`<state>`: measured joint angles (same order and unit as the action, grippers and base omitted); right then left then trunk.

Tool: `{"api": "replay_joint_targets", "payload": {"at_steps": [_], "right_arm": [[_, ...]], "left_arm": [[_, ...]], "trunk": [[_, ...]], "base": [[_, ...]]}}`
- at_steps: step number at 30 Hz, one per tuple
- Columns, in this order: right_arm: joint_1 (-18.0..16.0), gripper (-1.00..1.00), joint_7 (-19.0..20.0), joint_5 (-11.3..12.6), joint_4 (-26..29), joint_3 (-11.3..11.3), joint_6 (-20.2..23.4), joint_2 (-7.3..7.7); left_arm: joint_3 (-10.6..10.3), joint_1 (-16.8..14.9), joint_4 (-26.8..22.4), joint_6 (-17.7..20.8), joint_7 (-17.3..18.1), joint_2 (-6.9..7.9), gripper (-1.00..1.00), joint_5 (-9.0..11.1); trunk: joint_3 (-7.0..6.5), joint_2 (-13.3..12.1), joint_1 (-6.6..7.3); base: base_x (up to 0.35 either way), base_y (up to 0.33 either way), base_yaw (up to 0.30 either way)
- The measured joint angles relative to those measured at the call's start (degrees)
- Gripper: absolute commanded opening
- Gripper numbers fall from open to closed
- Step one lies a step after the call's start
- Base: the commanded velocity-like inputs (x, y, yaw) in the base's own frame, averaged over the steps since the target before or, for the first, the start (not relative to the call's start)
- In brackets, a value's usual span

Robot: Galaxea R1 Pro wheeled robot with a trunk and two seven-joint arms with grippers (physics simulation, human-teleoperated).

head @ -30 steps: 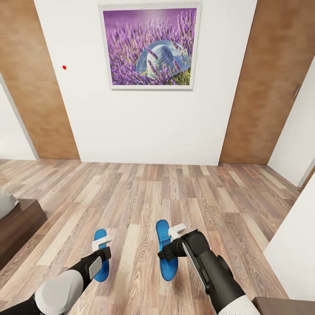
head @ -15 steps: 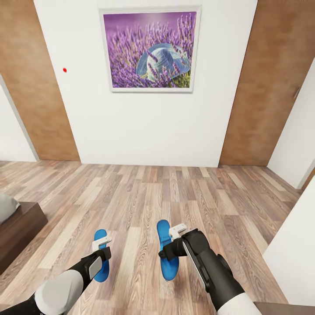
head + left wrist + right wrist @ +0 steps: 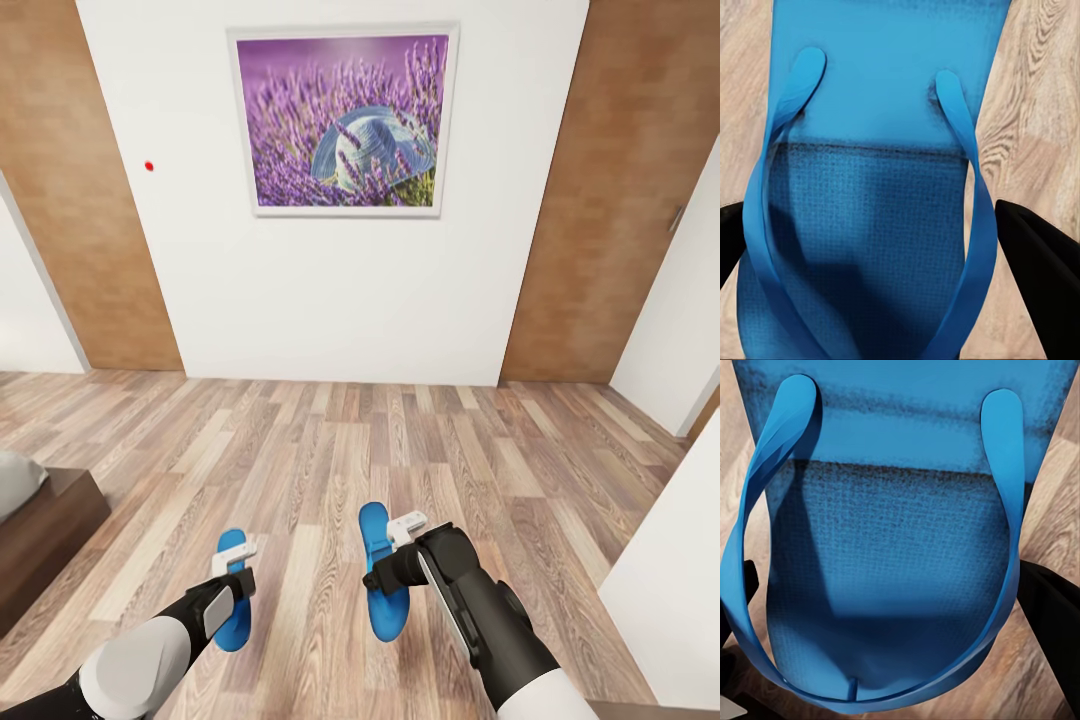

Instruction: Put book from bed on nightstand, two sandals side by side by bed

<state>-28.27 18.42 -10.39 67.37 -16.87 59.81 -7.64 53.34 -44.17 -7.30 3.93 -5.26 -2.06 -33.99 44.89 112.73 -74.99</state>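
my left claw (image 3: 238,567) grips one bright blue flat sandal (image 3: 232,590), my right claw (image 3: 398,545) the other (image 3: 380,585), both above the wood-plank floor (image 3: 330,450); the view has tipped slightly since a second ago.

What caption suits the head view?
Each end effector, left and right, holding a sandal above the floor.

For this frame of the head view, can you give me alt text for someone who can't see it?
Two robot arms reach over a wood-plank floor, the left gripper at one blue sandal and the right gripper at another blue sandal. Ahead, a white wall holds a framed lavender-and-hat picture; a bed corner shows at the left.
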Motion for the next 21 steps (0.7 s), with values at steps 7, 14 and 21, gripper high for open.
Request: {"api": "replay_joint_targets", "payload": {"at_steps": [7,14,21], "right_arm": [[0.0,-1.0,0.0,0.0,0.0,0.0,0.0,0.0],[0.1,-1.0,0.1,0.3,0.3,-0.2,0.0,0.0],[0.1,-1.0,0.1,0.4,0.4,-0.3,0.0,0.0]], "left_arm": [[0.0,0.0,-0.1,2.4,0.0,0.05,-1.0,0.0],[0.0,0.0,-0.1,3.1,0.0,0.07,-1.0,0.0],[0.0,0.0,-0.1,3.2,-0.2,0.09,-1.0,0.0]], "trunk": [[-1.26,-2.8,1.54],[-2.51,-5.6,3.08],[-3.73,-8.4,4.61]], "base": [[0.0,0.0,0.0],[0.0,0.0,0.0],[0.0,0.0,-0.027]]}}
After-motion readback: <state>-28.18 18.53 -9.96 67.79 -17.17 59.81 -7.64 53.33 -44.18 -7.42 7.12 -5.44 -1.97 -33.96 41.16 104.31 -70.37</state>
